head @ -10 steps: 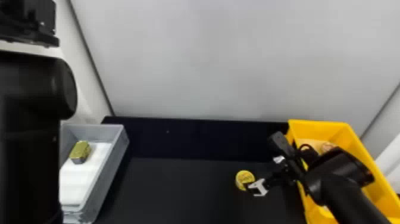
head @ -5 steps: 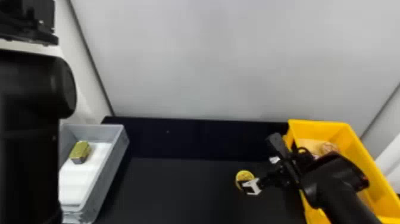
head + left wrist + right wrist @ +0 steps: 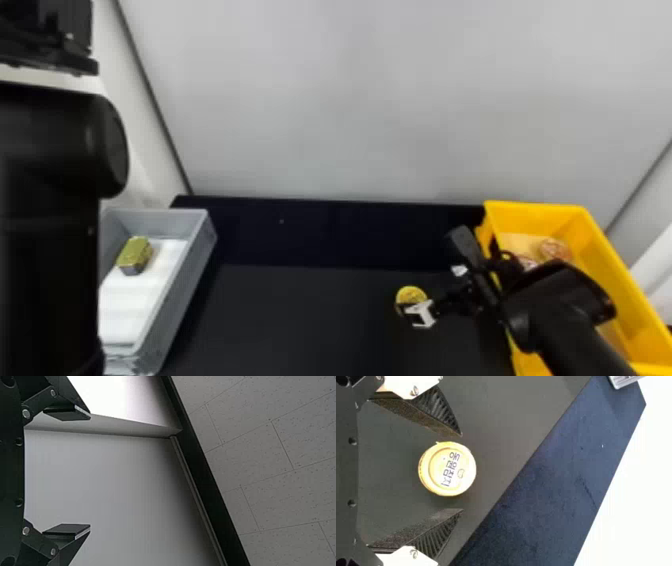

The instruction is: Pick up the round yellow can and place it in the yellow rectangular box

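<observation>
The box (image 3: 605,270) was partly blocked by the arm (image 3: 565,320). Left of it, the can (image 3: 411,295) was flanked by the wide-spread right gripper (image 3: 425,296), a bin (image 3: 187,285) farther left.

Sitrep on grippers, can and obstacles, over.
Left gripper open, empty. Right gripper open, round yellow can between fingers, ungripped. Likely obstacle: yellow box's left wall.

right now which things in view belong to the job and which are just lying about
For the job:
round yellow can
yellow rectangular box
right gripper, open, fingers either side of the can

Lying about:
gold-topped block
gray bin holding it
</observation>
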`<act>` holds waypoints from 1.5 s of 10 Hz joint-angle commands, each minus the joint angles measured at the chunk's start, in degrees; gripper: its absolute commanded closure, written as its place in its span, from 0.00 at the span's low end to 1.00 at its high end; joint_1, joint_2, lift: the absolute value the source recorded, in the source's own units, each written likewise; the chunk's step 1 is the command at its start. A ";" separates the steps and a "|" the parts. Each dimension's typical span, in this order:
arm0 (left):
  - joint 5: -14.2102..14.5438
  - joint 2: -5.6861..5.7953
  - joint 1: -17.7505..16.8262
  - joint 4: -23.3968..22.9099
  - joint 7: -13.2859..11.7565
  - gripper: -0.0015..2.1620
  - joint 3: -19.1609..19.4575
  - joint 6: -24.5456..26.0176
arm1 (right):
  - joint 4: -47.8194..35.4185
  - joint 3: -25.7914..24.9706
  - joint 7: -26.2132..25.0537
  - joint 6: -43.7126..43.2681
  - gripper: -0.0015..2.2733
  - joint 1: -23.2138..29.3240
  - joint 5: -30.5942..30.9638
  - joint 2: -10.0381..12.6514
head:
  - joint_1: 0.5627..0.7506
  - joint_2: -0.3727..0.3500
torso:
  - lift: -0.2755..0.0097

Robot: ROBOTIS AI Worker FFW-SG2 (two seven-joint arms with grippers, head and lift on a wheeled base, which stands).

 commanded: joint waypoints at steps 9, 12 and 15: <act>0.00 0.05 -0.36 0.18 0.00 0.12 -0.17 -0.46 | 4.36 -0.76 -3.40 -2.54 0.06 -0.30 -0.38 1.70 | 0.53 0.59 | 0.93; 0.00 0.05 -0.36 0.18 -0.09 0.12 -0.08 -0.55 | 4.10 -0.50 -3.84 -2.02 0.19 -0.39 0.41 1.52 | 0.53 0.59 | 0.93; 0.00 0.05 -0.27 0.09 -0.09 0.12 -0.08 -0.55 | 3.04 -0.50 -3.76 -2.02 0.26 -0.13 0.41 1.52 | 0.53 0.59 | 0.93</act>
